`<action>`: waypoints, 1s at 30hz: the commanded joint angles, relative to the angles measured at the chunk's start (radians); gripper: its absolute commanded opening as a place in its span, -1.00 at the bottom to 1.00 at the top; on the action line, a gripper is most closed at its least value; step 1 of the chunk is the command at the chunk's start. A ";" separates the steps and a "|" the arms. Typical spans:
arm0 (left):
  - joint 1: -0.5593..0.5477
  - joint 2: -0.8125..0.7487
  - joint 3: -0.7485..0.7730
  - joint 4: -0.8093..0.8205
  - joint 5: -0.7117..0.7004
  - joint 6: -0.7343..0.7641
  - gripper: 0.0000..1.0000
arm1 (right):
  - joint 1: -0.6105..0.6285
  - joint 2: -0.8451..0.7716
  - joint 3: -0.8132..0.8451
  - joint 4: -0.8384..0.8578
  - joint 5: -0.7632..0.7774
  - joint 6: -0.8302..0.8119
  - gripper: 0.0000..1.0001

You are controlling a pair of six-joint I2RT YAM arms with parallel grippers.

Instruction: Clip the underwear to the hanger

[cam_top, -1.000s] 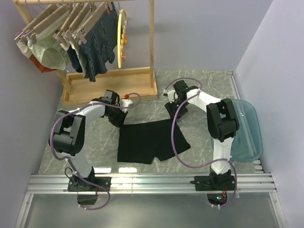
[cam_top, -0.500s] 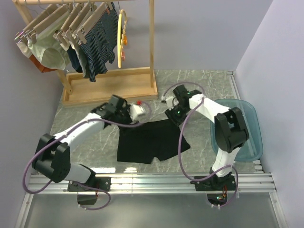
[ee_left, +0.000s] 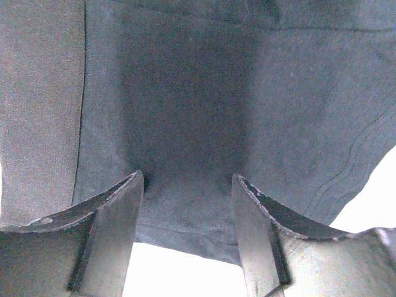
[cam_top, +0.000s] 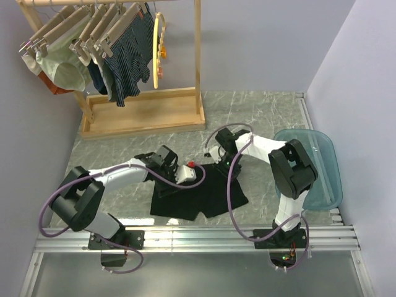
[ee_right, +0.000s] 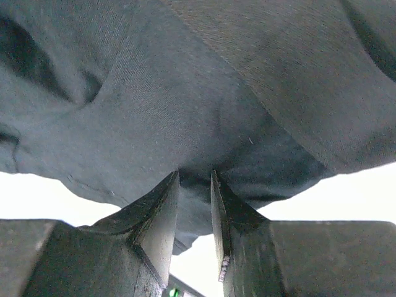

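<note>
The black underwear (cam_top: pixel 210 189) lies flat on the marble table, its upper edge rumpled. My left gripper (cam_top: pixel 168 184) points down on the upper left part, open, fingers (ee_left: pixel 117 210) set wide apart on the fabric (ee_left: pixel 185 93) near its edge. My right gripper (cam_top: pixel 218 162) is at the upper right corner. Its jaws stand narrowly apart with a fold of fabric (ee_right: pixel 185 93) bulging between the fingertips (ee_right: pixel 195 176). The yellow hanger (cam_top: pixel 159 49) with orange clips hangs on the rack at the back, far from both grippers.
A wooden rack (cam_top: pixel 198 62) stands at the back left with beige clip hangers carrying dark striped shorts (cam_top: pixel 127 55) and pale green underwear (cam_top: pixel 65 62). A blue-green basin (cam_top: pixel 315 167) sits at the right edge of the table.
My left arm swung from the underwear's upper left corner down onto the fabric, its jaws opening. My right gripper shifted toward the front of the table while its jaws narrowed. The upper edge bunched.
</note>
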 commanded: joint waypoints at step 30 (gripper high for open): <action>-0.050 -0.235 1.110 -0.030 -0.710 -0.733 0.99 | -0.207 -0.294 0.290 -0.178 -0.132 0.114 0.25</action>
